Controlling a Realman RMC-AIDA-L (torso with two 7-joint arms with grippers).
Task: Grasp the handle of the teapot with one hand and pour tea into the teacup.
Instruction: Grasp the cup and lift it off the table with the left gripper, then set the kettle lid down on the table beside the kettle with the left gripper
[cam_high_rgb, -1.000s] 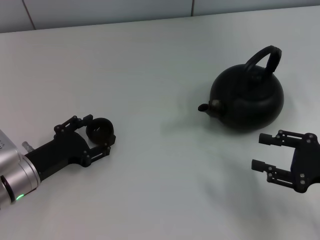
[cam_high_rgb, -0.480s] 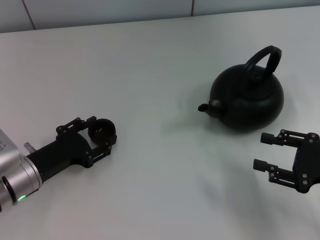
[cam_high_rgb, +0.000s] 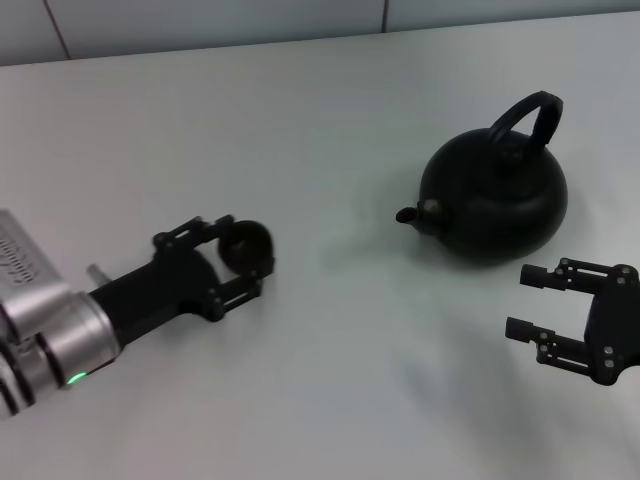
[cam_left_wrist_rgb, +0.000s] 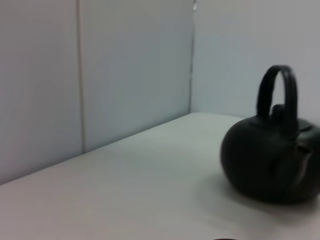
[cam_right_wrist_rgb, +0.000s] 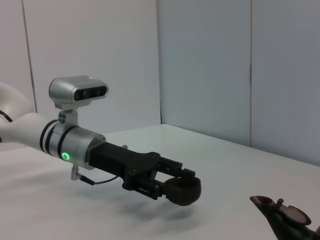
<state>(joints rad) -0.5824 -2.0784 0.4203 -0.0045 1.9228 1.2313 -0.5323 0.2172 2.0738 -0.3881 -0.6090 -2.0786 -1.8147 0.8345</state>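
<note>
- Your head view looks down on the table (cam_high_rgb: 330, 100) from above.
- Left wrist sits low, facing the teapot (cam_left_wrist_rgb: 272, 162) close up.
- Right wrist sits low, facing the left gripper (cam_right_wrist_rgb: 175, 186); the teapot's spout shows at its edge.

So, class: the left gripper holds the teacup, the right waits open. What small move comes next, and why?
Probably the left gripper carries the teacup nearer the teapot spout, since a wide gap remains; the open right gripper sits beside the pot, handle ungrasped.
</note>
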